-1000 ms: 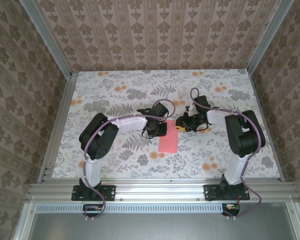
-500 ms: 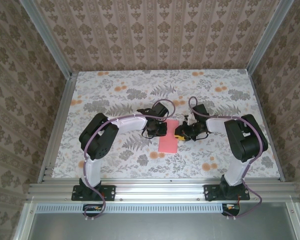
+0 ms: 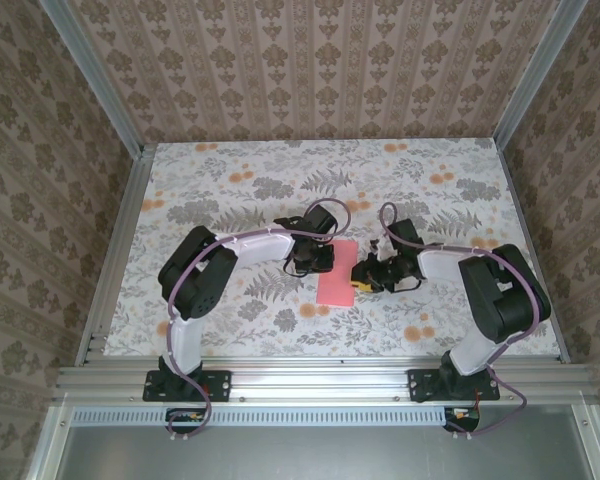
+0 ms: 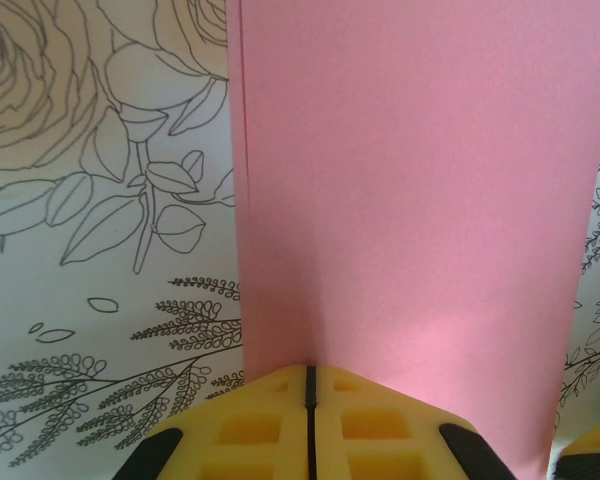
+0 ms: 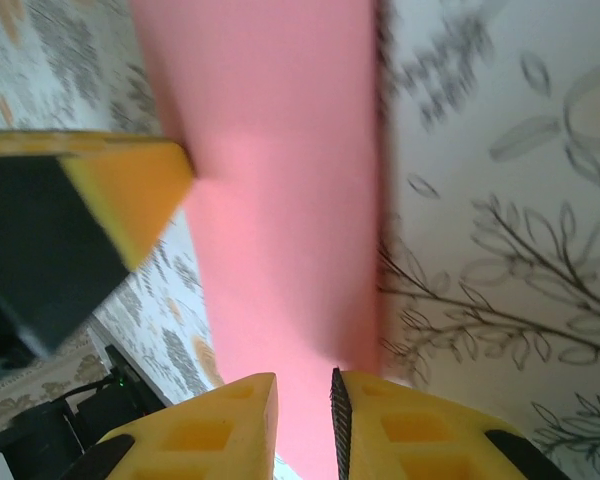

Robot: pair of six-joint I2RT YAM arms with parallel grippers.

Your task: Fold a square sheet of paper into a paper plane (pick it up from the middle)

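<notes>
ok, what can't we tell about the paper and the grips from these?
- Top external: pink paper side edges partly covered by both arms' jaws; fold layers too small to count.
- Left wrist: paper's near edge hidden under the shut left jaws; far end cut off by the frame.
- Right wrist: blurred; whether the narrowly parted right jaws hold the paper's edge is unclear.

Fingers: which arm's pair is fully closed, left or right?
The left arm's fingers: they meet with no gap, by the pink paper. The right arm's fingers show a narrow gap.
</notes>
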